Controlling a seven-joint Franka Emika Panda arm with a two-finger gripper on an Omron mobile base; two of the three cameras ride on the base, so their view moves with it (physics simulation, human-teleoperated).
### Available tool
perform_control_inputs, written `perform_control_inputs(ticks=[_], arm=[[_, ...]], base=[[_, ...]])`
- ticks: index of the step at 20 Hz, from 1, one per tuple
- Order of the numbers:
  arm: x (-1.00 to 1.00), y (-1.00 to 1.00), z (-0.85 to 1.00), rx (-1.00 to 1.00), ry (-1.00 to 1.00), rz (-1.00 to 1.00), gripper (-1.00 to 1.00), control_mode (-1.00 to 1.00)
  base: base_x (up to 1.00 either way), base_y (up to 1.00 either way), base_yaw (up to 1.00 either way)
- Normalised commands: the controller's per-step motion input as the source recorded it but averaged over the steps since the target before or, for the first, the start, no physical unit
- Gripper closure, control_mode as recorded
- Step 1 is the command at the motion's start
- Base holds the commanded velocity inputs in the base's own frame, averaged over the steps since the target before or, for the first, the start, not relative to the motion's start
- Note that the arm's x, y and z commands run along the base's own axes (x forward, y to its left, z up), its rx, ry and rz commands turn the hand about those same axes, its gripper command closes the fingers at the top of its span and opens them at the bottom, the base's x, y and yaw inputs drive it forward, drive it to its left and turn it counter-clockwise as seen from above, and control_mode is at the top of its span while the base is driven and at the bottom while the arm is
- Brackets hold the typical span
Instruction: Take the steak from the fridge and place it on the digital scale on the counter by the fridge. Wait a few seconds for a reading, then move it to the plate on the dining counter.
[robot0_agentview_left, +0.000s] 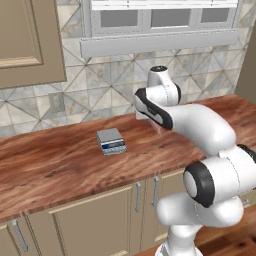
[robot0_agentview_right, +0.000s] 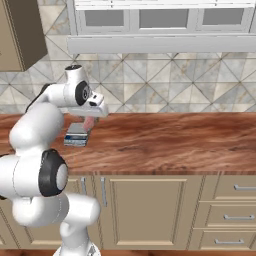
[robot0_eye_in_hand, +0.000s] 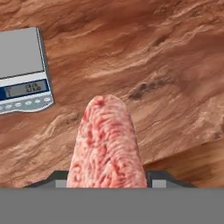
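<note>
While our gripper (robot0_eye_in_hand: 107, 181) clamps the pinkish-red raw steak (robot0_eye_in_hand: 107, 144) above the wood-grain counter (robot0_eye_in_hand: 166, 65), releasing now would miss the grey square digital scale (robot0_eye_in_hand: 19, 57) alongside.

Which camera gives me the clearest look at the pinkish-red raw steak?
The hand view: the pinkish-red raw steak hangs large and unobstructed between the gripper tips, above the reddish-brown wood counter. In the right base view it is a small pink sliver below the hand. In the left base view the arm hides nearly all of it.

Two base cameras behind the arm, left and right, looking down at the same tabletop (robot0_agentview_left: 60, 160) and digital scale (robot0_agentview_left: 111, 141), hand camera close above both
</note>
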Motion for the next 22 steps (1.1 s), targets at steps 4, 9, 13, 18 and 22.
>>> perform_control_inputs(ticks=[4,9,13,18,22], arm=[[-0.31,-0.53,0.00,0.00,0.14,-0.29,1.00,1.00],[0.00,0.00,0.00,0.00,0.00,0.00,1.00,1.00],[0.00,0.00,0.00,0.00,0.00,0.00,1.00,1.00],[0.00,0.00,0.00,0.00,0.00,0.00,1.00,1.00],[0.00,0.00,0.00,0.00,0.00,0.00,1.00,1.00]], base=[[-0.14,-0.13,-0.11],[-0.64,-0.29,-0.67],[-0.30,0.00,-0.91],[-0.12,0.00,-0.94],[0.00,-0.11,-0.95]])
